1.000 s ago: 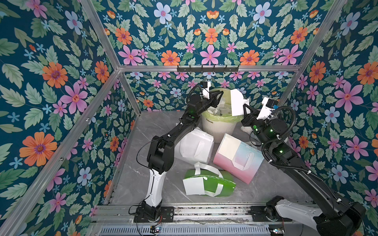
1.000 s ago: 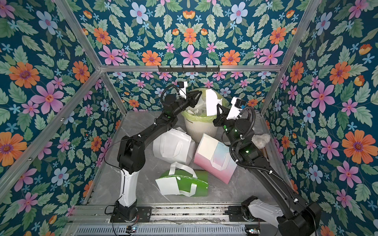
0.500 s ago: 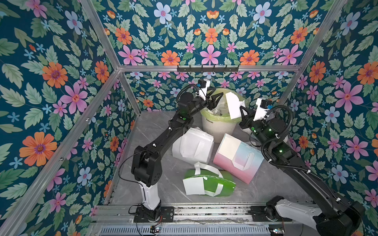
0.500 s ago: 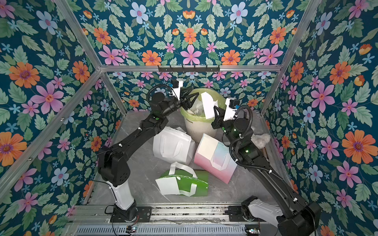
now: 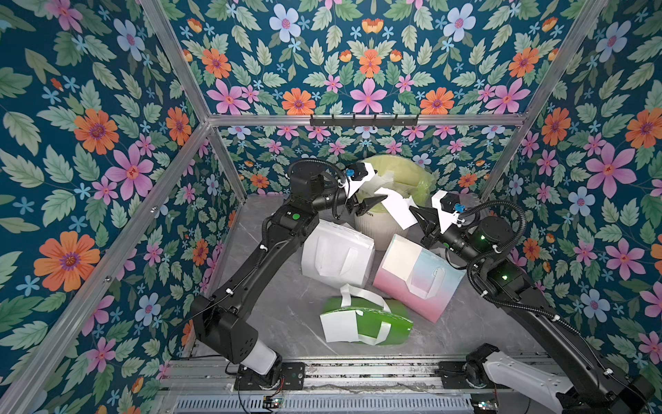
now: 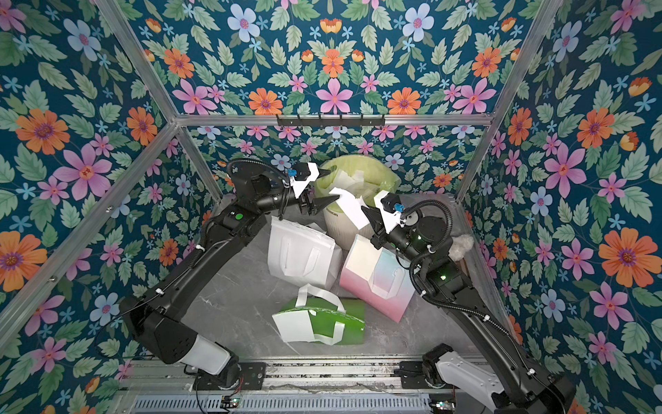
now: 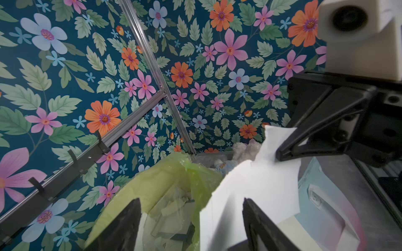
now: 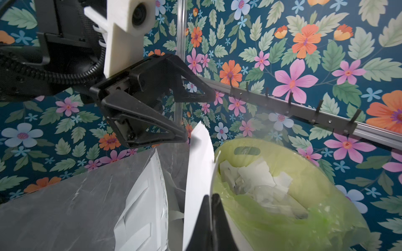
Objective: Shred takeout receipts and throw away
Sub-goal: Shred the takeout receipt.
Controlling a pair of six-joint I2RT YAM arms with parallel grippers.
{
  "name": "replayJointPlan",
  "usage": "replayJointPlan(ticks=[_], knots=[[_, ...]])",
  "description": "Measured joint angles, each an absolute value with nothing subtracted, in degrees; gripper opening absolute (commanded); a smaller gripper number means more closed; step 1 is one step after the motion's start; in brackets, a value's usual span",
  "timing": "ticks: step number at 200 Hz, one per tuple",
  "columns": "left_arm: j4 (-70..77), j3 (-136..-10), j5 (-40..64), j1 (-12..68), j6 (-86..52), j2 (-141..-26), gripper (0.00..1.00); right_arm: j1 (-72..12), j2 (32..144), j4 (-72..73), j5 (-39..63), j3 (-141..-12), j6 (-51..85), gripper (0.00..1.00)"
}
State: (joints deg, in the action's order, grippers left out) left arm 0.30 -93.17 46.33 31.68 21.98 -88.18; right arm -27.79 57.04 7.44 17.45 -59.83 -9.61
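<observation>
My right gripper (image 5: 412, 210) (image 8: 212, 198) is shut on a white takeout receipt (image 5: 397, 207) (image 6: 348, 208) (image 8: 199, 165), held on edge just beside the bin's rim. My left gripper (image 5: 373, 202) (image 6: 324, 202) (image 7: 191, 217) stands open facing it. The sheet's free edge (image 7: 261, 180) reaches into the gap between the left fingers, and neither finger presses on it. Torn white pieces (image 8: 256, 173) lie inside the green-lined white bin (image 5: 372, 224) (image 8: 304, 178). Plain white panels show on the pink bag (image 5: 397, 258) and on the green bag (image 5: 338, 327).
In front of the bin, a white fabric bag (image 5: 336, 252), a pink-and-blue bag (image 5: 426, 286) and a green bag (image 5: 379, 324) lie on the grey floor. A black hook rail (image 5: 363, 120) runs along the back wall. Flowered walls stand close on three sides.
The left jaws have spread wider and the left arm's elbow has swung out to the left. The right gripper has carried the receipt leftward, close to the left fingers.
</observation>
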Motion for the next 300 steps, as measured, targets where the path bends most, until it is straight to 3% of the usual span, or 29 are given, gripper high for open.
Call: replayJointPlan(ticks=[32,110,133,147,153,160,241,265,300], knots=[[-2.7,-93.0,51.1,31.9,21.7,-88.3,0.64,-27.8,57.4,7.1,20.7,-60.2,-11.7,0.00],[-2.5,-92.1,57.2,32.6,18.3,-88.6,0.00,-27.9,58.4,7.6,22.9,-61.0,-13.9,0.00],[-2.1,-91.7,58.0,32.7,17.9,-88.3,0.00,-27.9,58.4,7.7,22.9,-60.8,-14.1,0.01],[-1.7,-91.4,58.3,32.8,17.7,-88.0,0.00,-27.9,58.3,7.6,22.9,-60.8,-14.3,0.53],[-1.7,-91.3,58.3,32.9,17.5,-87.9,0.00,-27.9,58.3,7.8,22.8,-60.5,-14.3,0.64],[-1.7,-91.0,58.3,33.0,17.3,-87.7,0.00,-27.9,58.1,8.4,22.7,-60.1,-14.2,0.70],[3.3,-85.6,57.0,34.4,16.5,-85.1,0.00,-27.8,61.2,24.1,23.5,-57.9,2.7,0.86],[7.0,-83.9,56.9,34.4,14.8,-84.1,0.00,-27.8,61.0,26.7,23.5,-57.8,7.0,0.99],[13.4,-81.1,56.6,34.3,9.9,-81.9,0.00,-27.0,57.8,28.3,25.1,-57.5,12.1,0.99]])
